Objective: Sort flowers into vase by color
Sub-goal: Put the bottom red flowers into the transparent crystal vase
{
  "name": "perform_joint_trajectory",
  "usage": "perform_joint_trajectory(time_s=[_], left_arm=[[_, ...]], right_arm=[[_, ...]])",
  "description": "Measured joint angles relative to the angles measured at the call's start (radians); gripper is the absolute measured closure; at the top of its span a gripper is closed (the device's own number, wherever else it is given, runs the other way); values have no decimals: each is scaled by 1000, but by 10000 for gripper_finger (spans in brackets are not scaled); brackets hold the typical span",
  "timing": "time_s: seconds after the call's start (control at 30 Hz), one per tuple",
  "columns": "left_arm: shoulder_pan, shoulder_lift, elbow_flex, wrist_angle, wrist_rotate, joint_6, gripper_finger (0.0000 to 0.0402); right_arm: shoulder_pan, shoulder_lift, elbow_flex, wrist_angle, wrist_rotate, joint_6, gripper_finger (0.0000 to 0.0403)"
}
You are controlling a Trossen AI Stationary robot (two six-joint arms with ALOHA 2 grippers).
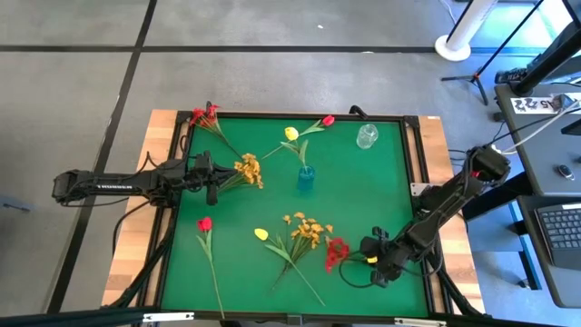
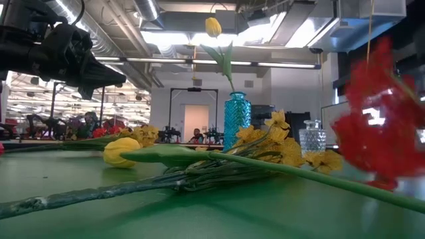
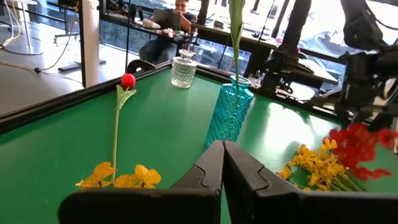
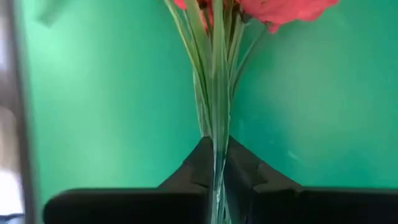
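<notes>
My right gripper [image 4: 214,163] is down near the worktop's [image 1: 372,195] front right corner, jaws clamped on the green stems of a red cluster [image 1: 337,251]; the red head shows just past my fingers in the wrist view. My left gripper [image 3: 222,163] sits mid-left of the worktop, jaws together w/ nothing between them, beside a yellow-orange cluster [image 1: 248,170]. Blue vase [image 1: 306,178] stands approx center w/ a yellow tulip [image 1: 290,133] in it; clear vase [image 1: 367,136] is near the back right corner. Red tulip [image 1: 205,223], yellow tulip [image 1: 261,233] & another yellow-orange cluster [image 1: 307,229] lie along the front; red cluster [image 1: 204,116] at back left corner, red tulip [image 1: 327,120] by the back edge
</notes>
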Motion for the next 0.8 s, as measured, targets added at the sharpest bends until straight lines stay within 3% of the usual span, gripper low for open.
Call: perform_joint_trajectory(time_s=[0.1, 0.2, 0.47, 0.67, 0.73, 0.8], left_arm=[[0, 0, 0, 0, 0, 0, 399], [0, 0, 0, 0, 0, 0, 399], [0, 0, 0, 0, 0, 0, 399], [0, 0, 0, 0, 0, 0, 399], [0, 0, 0, 0, 0, 0, 399], [0, 0, 0, 0, 0, 0, 399]], right_arm=[[-1, -85, 0, -17, 84, -27, 391], [-1, -208, 0, -32, 242, -77, 393], [0, -547, 1, -38, 830, -384, 394], [-12, -660, 1, -40, 1243, -587, 397], [-44, -664, 2, -58, 1320, -608, 397], [-96, -663, 1, -87, 1324, -606, 394]])
